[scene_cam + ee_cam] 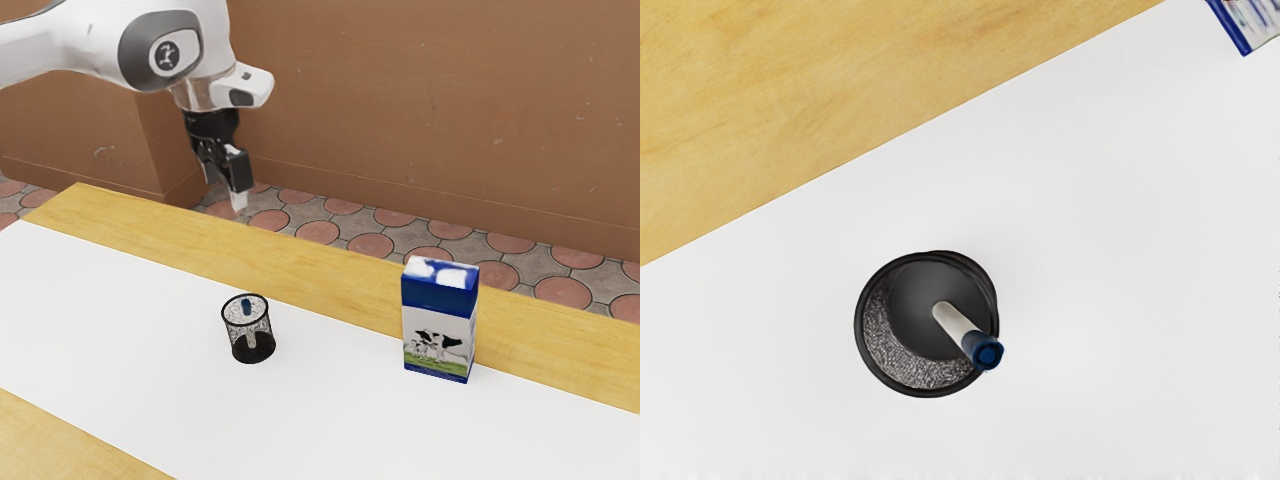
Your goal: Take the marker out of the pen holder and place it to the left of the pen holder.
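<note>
Robot arm (60,38): glossy white, smoothly rounded. Joint cover (135,50): dark grey, oval. At the cover's middle: pale round badge (167,55), dark emblem. Below the cover: silvery collar (196,95); white rounded housing (254,82), dark inset; angular black gripper (225,194), one tip whitish.

The tabletop (320,275) carries one pen holder (915,368), one marker (964,333), one milk carton (438,325) and one white strip (150,330): four things, one of each kind.
</note>
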### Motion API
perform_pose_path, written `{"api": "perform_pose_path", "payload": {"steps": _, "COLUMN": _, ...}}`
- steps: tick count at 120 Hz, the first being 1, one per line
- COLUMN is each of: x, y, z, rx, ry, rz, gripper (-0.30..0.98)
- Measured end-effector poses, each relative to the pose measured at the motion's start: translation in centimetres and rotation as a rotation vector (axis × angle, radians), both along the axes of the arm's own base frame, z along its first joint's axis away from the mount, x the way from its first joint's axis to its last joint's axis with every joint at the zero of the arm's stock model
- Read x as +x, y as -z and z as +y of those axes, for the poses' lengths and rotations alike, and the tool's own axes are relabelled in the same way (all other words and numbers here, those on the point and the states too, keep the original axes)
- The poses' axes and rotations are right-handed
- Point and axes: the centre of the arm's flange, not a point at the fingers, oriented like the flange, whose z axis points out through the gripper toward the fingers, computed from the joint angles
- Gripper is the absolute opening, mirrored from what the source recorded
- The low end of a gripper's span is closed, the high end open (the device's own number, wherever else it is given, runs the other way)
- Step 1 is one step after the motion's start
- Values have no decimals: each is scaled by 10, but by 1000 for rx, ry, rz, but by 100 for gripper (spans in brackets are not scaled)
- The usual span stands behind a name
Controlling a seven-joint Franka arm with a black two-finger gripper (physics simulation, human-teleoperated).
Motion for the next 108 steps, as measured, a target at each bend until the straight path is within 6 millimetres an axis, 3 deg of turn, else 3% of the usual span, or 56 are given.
{"api": "perform_pose_path", "payload": {"steps": 14, "x": -2, "y": 1, "z": -4, "rx": 7, "ry": 10, "rz": 13, "gripper": 66}}
{"api": "perform_pose_path", "payload": {"steps": 26, "x": 10, "y": 38, "z": -4, "rx": 4, "ry": 14, "rz": 85, "gripper": 67}}
{"api": "perform_pose_path", "payload": {"steps": 45, "x": 23, "y": 100, "z": 18, "rx": -9, "ry": -23, "rz": 204, "gripper": 68}}
{"api": "perform_pose_path", "payload": {"steps": 68, "x": 26, "y": 141, "z": 16, "rx": -66, "ry": -39, "rz": 285, "gripper": 68}}
{"api": "perform_pose_path", "payload": {"steps": 80, "x": 18, "y": 167, "z": 17, "rx": -88, "ry": -50, "rz": 344, "gripper": 68}}
{"api": "perform_pose_path", "payload": {"steps": 98, "x": 8, "y": 180, "z": 1, "rx": -110, "ry": -31, "rz": 381, "gripper": 65}}
{"api": "perform_pose_path", "payload": {"steps": 108, "x": 7, "y": 186, "z": 2, "rx": -117, "ry": -35, "rz": 395, "gripper": 58}}
